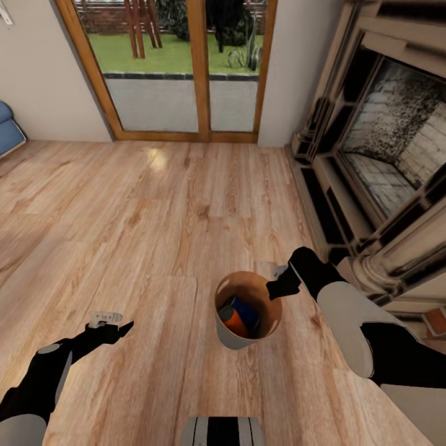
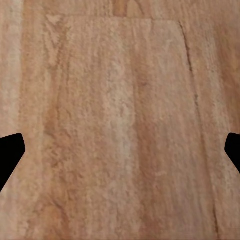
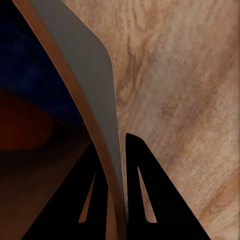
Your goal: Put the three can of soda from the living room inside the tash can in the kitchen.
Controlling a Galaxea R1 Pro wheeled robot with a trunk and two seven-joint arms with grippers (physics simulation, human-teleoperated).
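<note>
Bin [image 1: 238, 337] with cans [image 1: 237, 319] inside, our right fingers [image 3: 116, 192] pinching its rim; left fingers [image 2: 10, 152] wide, empty. We judge carrying step: next, haul to kitchen, keep upright.

Head cam downward; wrist cams close over floor [image 1: 155, 210].

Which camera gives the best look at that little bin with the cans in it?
The head view: the whole trash can hangs above the floor, cans inside. The right wrist view shows just part of it, pinched by the right gripper. The left wrist view shows floor.
</note>
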